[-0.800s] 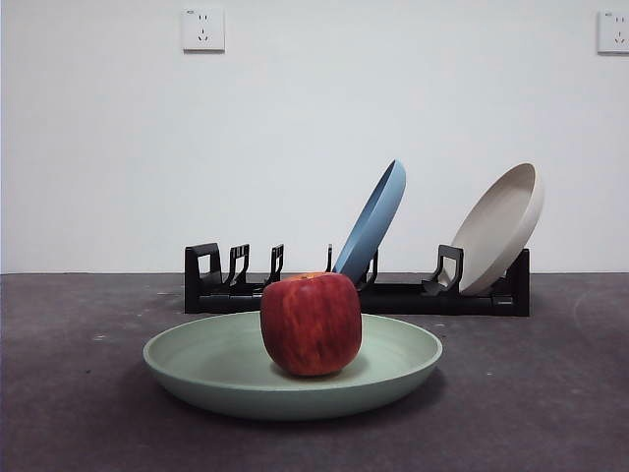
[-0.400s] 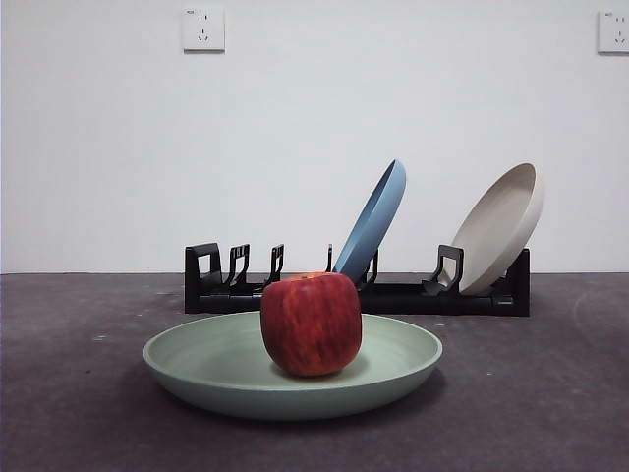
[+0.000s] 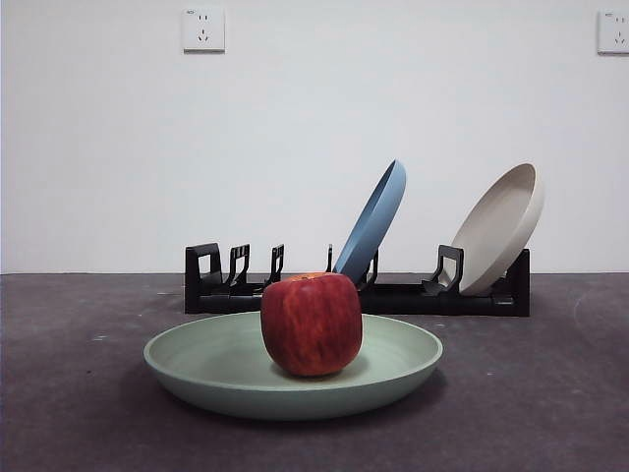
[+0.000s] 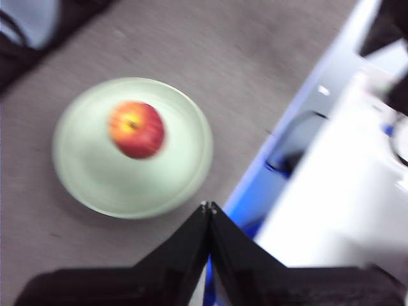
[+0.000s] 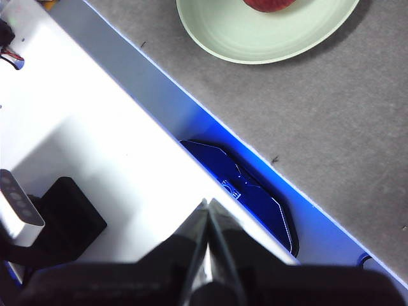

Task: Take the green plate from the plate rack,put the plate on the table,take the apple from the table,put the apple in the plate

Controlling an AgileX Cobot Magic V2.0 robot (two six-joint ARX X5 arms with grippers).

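The red apple sits in the middle of the green plate, which lies flat on the dark grey table in front of the black plate rack. In the left wrist view the apple rests in the plate, a little blurred. My left gripper is shut and empty, high above the table near its edge. My right gripper is shut and empty over the white base beside the table; the plate's rim and a sliver of the apple show there. Neither arm shows in the front view.
A blue plate and a beige plate lean in the rack's slots. The rack's left slots stand bare. A white robot base with a blue-lit edge borders the table.
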